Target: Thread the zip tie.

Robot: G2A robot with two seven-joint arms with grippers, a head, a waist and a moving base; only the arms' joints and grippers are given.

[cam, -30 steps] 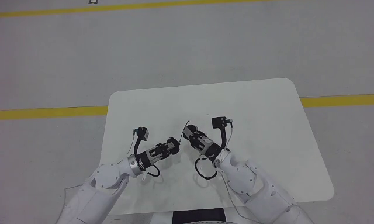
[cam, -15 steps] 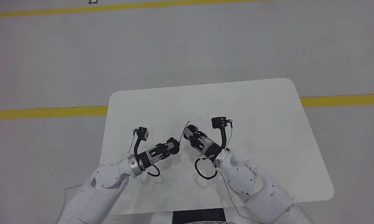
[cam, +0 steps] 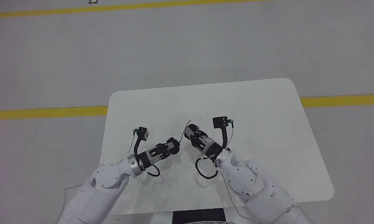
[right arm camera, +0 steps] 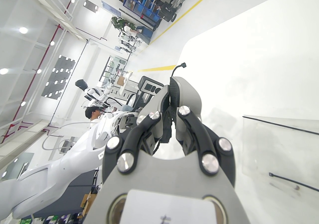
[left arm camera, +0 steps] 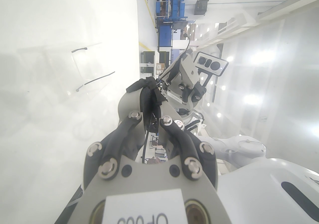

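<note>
Black zip tie (right arm camera: 183, 65), white table (cam: 263, 107), grey floor (cam: 175, 42) with yellow lines

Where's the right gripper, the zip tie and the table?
right gripper (right arm camera: 171, 85): right wrist view, between its shut tips.
zip tie (right arm camera: 183, 65): right wrist view, the end sticking out of the gripper.
table (cam: 263, 107): top view, bare top.

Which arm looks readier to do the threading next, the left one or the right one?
Right, probably. The right gripper is shut on the zip tie, whose head sticks out past its fingertips, and it sits close to the shut left gripper. What the left holds I cannot tell.
</note>
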